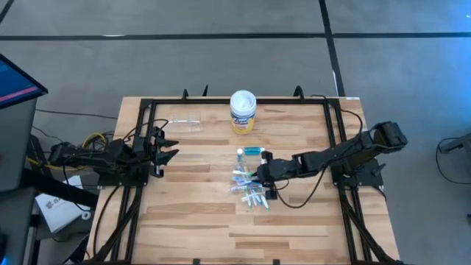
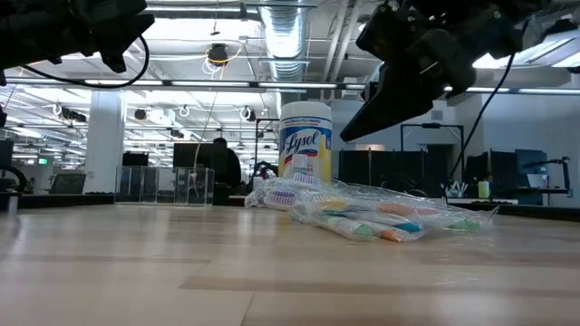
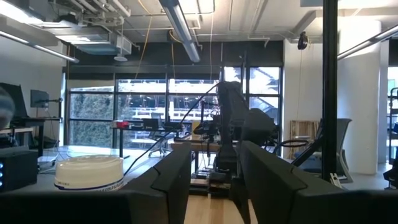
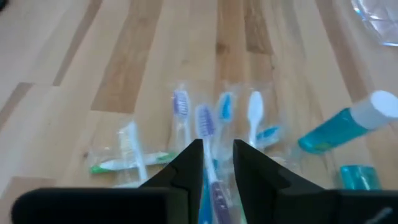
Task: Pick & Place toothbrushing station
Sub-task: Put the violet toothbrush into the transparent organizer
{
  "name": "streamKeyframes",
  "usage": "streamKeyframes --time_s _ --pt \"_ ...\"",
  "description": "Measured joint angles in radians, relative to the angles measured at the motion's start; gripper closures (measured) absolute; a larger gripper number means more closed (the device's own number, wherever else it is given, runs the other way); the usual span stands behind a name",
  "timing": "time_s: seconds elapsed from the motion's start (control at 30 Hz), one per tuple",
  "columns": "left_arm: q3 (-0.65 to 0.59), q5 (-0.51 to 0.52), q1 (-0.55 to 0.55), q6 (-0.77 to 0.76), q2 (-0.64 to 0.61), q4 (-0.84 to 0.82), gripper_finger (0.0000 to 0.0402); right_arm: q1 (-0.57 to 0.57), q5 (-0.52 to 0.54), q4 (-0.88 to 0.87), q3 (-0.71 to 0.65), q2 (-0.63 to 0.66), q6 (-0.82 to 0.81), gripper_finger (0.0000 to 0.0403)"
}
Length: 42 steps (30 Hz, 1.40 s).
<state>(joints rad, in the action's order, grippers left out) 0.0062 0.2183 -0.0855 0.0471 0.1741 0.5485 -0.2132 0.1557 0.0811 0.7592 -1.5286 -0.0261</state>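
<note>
1. The right hand [image 1: 259, 175] was hovering just over the pile of wrapped toothbrushes [image 1: 246, 188] near the middle of the bench [image 1: 191, 221]. In its wrist view the fingers stood a little apart, with a purple-bristled toothbrush [image 4: 208, 155] running into the gap between them. They weren't pinching it, just lined up over it.

2. The left hand [image 1: 165, 147] was parked over the left side of the bench, well apart from the pile, fingers partly spread and nothing between them.

3. Toothbrushes: all still in one loose heap in their clear wrappers, lying flat. From the low view the heap [image 2: 362, 213] sat in front of the Lysol tub [image 2: 305, 145].

4. The teal bottle with its white cap lay just on the far side of the heap, also flat on the bench.

5. The clear plastic box [image 1: 188, 124] lay toward the far left, well apart from everything else, and looked empty, though it's hard to read.

6. My read on progress: basically at the start. Nothing appeared to be in the box, so every brush and the bottle still had to be moved. First pick was only being set up.
</note>
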Motion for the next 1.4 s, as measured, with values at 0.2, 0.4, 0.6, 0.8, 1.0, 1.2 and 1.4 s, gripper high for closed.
streamKeyframes --time_s 0.2,0.4,0.6,0.8,1.0,1.2,1.4 --pt "0.0 -0.001 0.0 0.0 0.0 0.0 0.0266 0.001 -0.001 -0.042 0.044 -0.069 0.003 0.0287" --pt "0.0 -0.001 0.0 0.0 0.011 0.005 0.0266 0.0 -0.002 -0.045 0.09 -0.137 0.034 0.028" --pt "0.0 -0.004 0.0 0.0 0.027 0.001 0.0266 0.001 -0.001 -0.064 0.12 -0.184 0.037 0.0279" --pt "0.0 -0.004 0.0 0.0 0.039 0.002 0.0266 0.001 -0.002 -0.082 0.146 -0.235 0.047 0.028" --pt "0.0 -0.004 0.0 0.0 0.038 0.003 0.0266 0.005 -0.001 -0.078 0.169 -0.245 0.064 0.028" --pt "0.0 -0.003 0.0 0.0 0.038 0.006 0.0266 0.015 -0.001 -0.087 0.17 -0.245 0.064 0.028" --pt "0.0 0.0 0.0 0.0 0.038 0.007 0.0266 0.02 -0.001 -0.114 0.17 -0.245 0.063 0.0281"
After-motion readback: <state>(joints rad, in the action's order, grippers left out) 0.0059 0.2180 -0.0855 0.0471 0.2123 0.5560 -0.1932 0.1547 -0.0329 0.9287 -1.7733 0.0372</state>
